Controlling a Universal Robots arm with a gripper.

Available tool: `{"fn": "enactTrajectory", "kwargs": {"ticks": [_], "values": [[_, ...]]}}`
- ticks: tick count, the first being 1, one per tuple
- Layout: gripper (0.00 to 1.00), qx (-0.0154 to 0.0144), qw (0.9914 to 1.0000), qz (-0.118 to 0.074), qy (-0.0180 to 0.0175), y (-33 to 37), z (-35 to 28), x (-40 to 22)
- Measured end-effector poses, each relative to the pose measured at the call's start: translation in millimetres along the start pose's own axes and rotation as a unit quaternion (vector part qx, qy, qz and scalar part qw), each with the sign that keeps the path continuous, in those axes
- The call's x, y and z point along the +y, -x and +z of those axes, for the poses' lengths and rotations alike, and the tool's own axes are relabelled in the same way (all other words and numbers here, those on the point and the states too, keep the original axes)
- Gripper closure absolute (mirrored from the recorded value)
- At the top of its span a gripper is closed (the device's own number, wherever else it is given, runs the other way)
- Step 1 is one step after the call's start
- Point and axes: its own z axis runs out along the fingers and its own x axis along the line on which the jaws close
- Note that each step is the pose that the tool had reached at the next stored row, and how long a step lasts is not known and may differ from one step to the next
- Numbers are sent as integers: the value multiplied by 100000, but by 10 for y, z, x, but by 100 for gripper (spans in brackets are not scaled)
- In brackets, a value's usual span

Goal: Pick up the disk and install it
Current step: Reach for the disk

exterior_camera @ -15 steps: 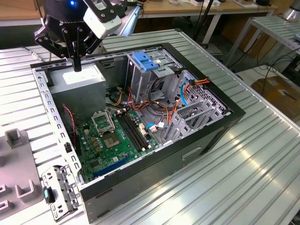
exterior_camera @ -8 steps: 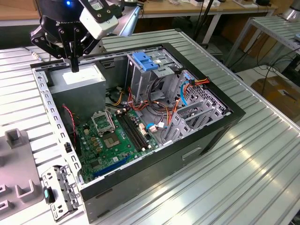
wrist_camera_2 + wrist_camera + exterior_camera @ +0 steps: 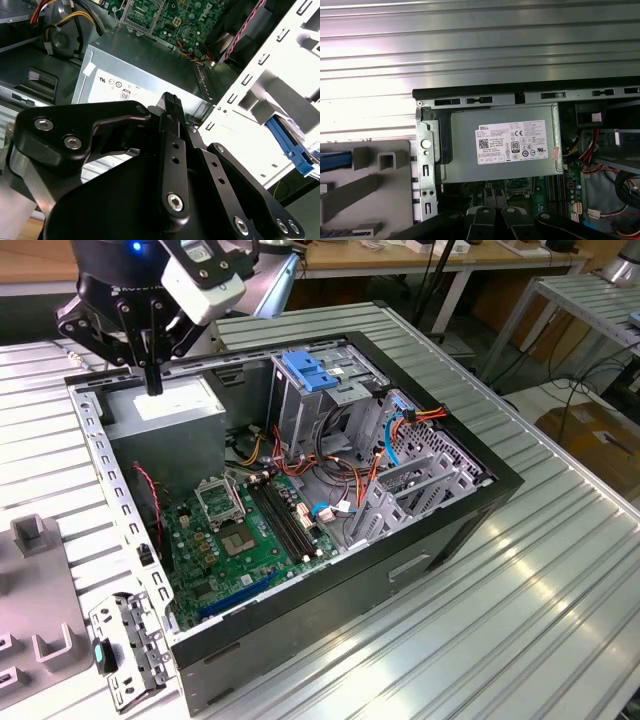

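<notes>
A ribbed aluminium table [image 3: 540, 580] with bright glare along its ridges carries an open computer case [image 3: 320, 625] lying on its side. A grey moulded fixture [image 3: 45, 640] sits just beside the case at the exterior view's left. Behind stands a second table [image 3: 590, 295] of the same ribbed metal. Further back are wooden-topped benches [image 3: 380, 254] with cables hanging from them, and a cardboard box [image 3: 590, 440] rests on the pale floor [image 3: 530, 390]. Inside the case the green motherboard [image 3: 240, 540] lies flat. A grey power supply [image 3: 165, 410] with a white label fills the far corner. A tall metal drive cage [image 3: 300, 415] topped by a light-blue latch [image 3: 310, 370] stands amid orange, red and black wiring. The gripper [image 3: 151, 388] hangs fingers-down over the power supply's outer edge, its two black fingers drawn narrow together with nothing between them. I cannot tell whether the tips touch the metal. The disk [image 3: 289, 146] lies outside the case, beyond its perforated side wall in the second wrist view. Its blue carrier frame edges a grey metal body, well apart from the gripper. In the first wrist view a blue edge shows in the fixture next to the case's corner.
</notes>
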Motion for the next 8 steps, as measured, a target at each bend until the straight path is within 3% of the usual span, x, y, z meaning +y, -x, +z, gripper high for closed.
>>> {"fn": "enactTrajectory", "kwargs": {"ticks": [8], "values": [[89,55,100000,4,-8,-34,0,-3]]}}
